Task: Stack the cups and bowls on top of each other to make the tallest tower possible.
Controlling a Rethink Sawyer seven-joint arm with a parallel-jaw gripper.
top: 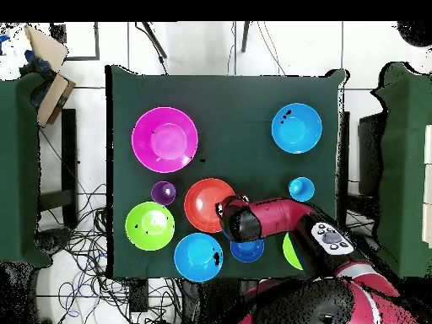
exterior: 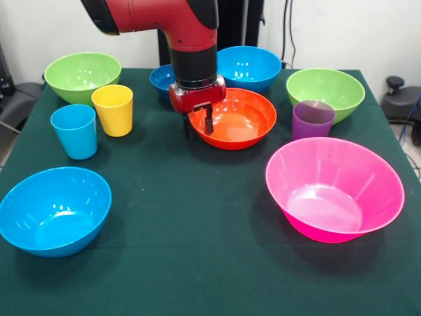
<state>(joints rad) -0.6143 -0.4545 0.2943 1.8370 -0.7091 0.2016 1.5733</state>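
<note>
Green cloth table (exterior: 197,250), front view: gripper (exterior: 198,126) w/ jaws open, straddling near-left rim of orange bowl (exterior: 237,122); pink bowl (exterior: 335,191) well apart, nothing stacked. Overhead: gripper hidden under arm; orange bowl (top: 202,202) touching arm tip, purple cup (top: 164,192) just beside the bowl.

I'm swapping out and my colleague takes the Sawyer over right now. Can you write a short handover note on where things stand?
Gripper: open, one finger inside and one outside the near-left rim of the orange bowl; nothing held.

Things: pink bowl sits empty at the front right in the front view. Purple cup stands just behind it, beside a green bowl. Yellow cup and light blue cup stand on the left by the other green bowl. One blue bowl sits front left, another blue bowl and a small dark-blue bowl at the back.

Done: nothing stacked.

Left: the whole tower.
</note>
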